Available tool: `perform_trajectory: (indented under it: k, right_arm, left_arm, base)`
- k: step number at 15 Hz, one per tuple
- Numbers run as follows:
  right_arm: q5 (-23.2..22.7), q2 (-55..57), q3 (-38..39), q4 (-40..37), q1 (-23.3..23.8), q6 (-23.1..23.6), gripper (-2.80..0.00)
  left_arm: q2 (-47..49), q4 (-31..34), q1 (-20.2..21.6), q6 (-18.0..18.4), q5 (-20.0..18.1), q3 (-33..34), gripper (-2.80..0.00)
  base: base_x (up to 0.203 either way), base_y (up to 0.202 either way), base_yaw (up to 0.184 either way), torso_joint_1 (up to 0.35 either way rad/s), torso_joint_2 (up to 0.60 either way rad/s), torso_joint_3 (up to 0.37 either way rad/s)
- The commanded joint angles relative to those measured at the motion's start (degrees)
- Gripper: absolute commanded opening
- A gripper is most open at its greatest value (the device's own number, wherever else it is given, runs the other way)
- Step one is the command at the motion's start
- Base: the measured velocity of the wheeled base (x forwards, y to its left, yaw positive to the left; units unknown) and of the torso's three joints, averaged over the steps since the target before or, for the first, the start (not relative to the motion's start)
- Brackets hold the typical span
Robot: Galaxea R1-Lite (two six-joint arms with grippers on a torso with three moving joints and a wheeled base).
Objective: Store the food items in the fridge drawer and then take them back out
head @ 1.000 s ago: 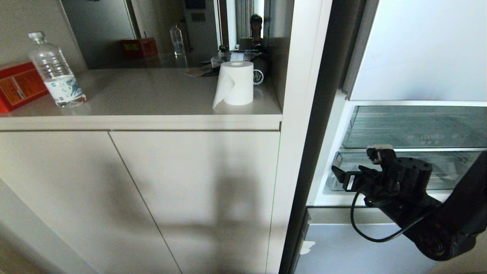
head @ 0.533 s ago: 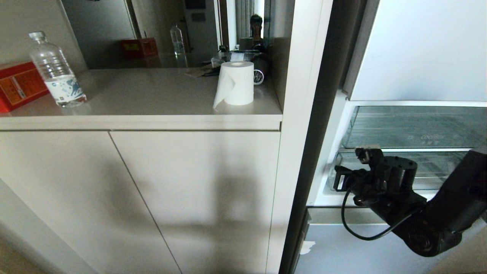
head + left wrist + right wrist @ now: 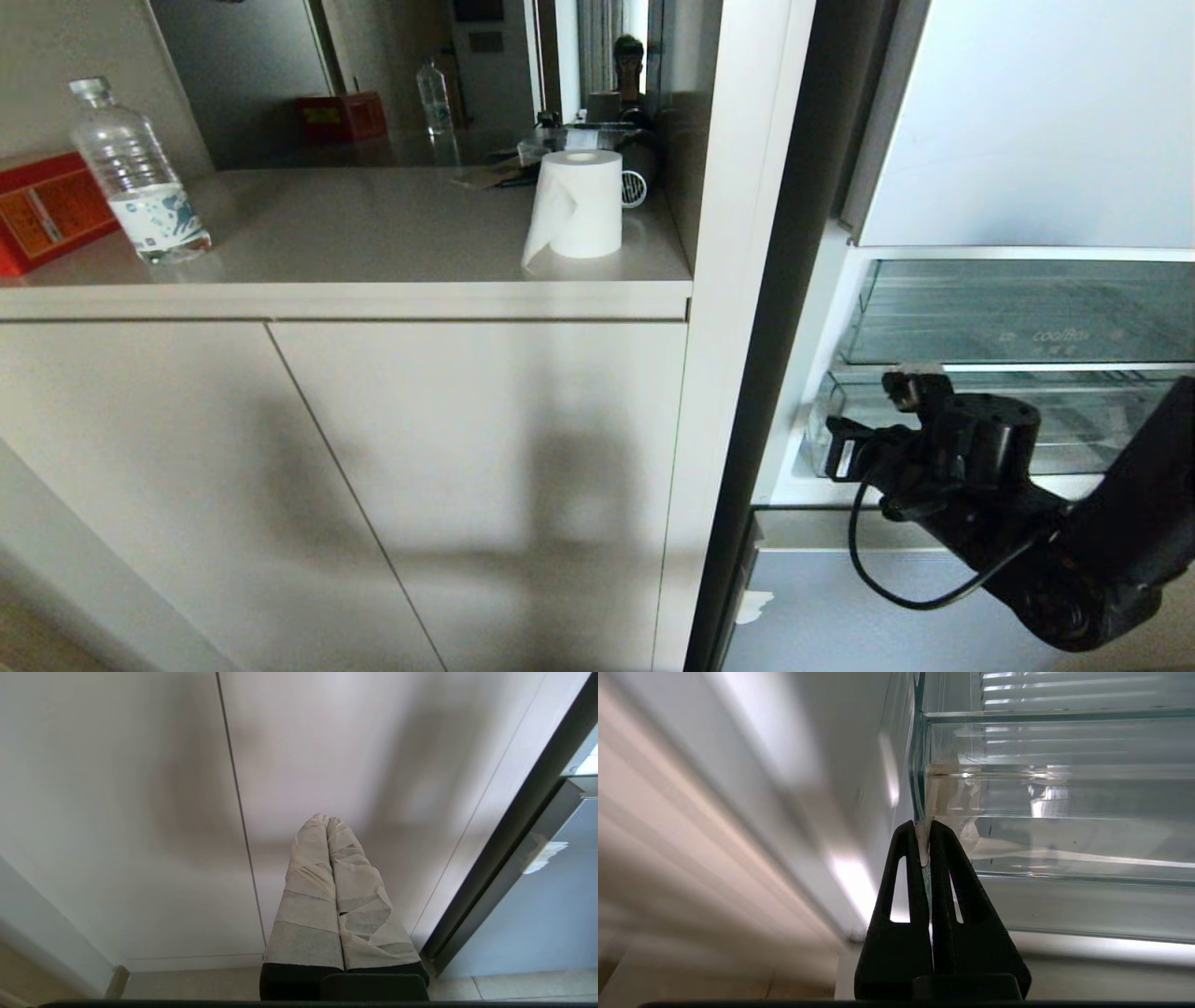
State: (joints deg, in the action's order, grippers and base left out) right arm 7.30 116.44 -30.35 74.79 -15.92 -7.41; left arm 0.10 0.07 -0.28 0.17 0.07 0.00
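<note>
The fridge drawer (image 3: 1074,420) sits in the lowest open slot of the fridge, under the clear bin (image 3: 1018,313) with faint lettering on its front. It is a wide, shallow box of clear plastic, and its long axis runs across the fridge opening, with the front lip facing outward toward the robot. Nothing can be seen lying on the ribbed floor of either container. The toy food items appear in no view.

The right gripper (image 3: 924,828) is at the drawer's left front corner, its black fingers (image 3: 945,858) pressed together on a thin edge of the clear plastic wall there. Behind it, the right arm (image 3: 1074,551) reaches up from lower right, the wrist roughly level and pointing left along the drawer's front.

The left gripper (image 3: 325,821), its tape-wrapped fingers (image 3: 308,882) closed together and holding nothing, points at the beige cabinet doors (image 3: 140,812) left of the fridge. On the counter (image 3: 373,233) above those doors, well away from both grippers, stand a water bottle (image 3: 135,173), a red box (image 3: 42,210) and a roll of paper (image 3: 579,201).
</note>
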Motion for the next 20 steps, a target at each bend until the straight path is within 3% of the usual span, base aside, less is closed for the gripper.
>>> perform_trajectory:
  k: [1, 4, 5, 9, 13, 15, 20]
  right_arm:
    - [0.1, -5.0, 4.6, -0.2, 0.0, -0.2, -2.8]
    - [0.0, -12.2, 13.3, -1.3, 0.0, -3.3, -2.8]
    - [-0.1, -14.7, 16.2, -1.4, 0.0, -3.9, 0.0]
    - [-0.1, -28.5, 25.5, -4.4, 0.0, -4.6, 0.0]
    - [0.7, -51.7, 27.7, -20.1, 0.1, -4.8, 0.0]
    - [2.3, -56.7, 23.3, -32.9, 0.2, -4.7, 0.0]
    - [3.6, -47.1, 4.9, -48.5, 1.4, -3.6, 0.0]
  left_arm:
    - [0.1, 0.0, 0.0, 0.0, 0.0, 0.0, -2.8]
    - [0.1, 0.0, 0.0, 0.0, 0.0, 0.0, -2.8]
    - [0.0, 0.0, 0.0, 0.0, 0.0, 0.0, -2.8]
    - [0.1, 0.0, 0.0, 0.0, 0.0, 0.0, -2.8]
    - [0.0, 0.0, 0.0, 0.0, 0.0, 0.0, -2.8]
    - [0.1, 0.0, 0.0, 0.0, 0.0, 0.0, -2.8]
    - [0.1, 0.0, 0.0, 0.0, 0.0, 0.0, -2.8]
  base:
    - [0.0, 0.0, 0.0, 0.0, 0.0, 0.0]
    - [0.0, 0.0, 0.0, 0.0, 0.0, 0.0]
    - [0.0, 0.0, 0.0, 0.0, 0.0, 0.0]
    - [0.0, 0.0, 0.0, 0.0, 0.0, 0.0]
    - [0.0, 0.0, 0.0, 0.0, 0.0, 0.0]
    - [0.0, 0.0, 0.0, 0.0, 0.0, 0.0]
    - [0.0, 0.0, 0.0, 0.0, 0.0, 0.0]
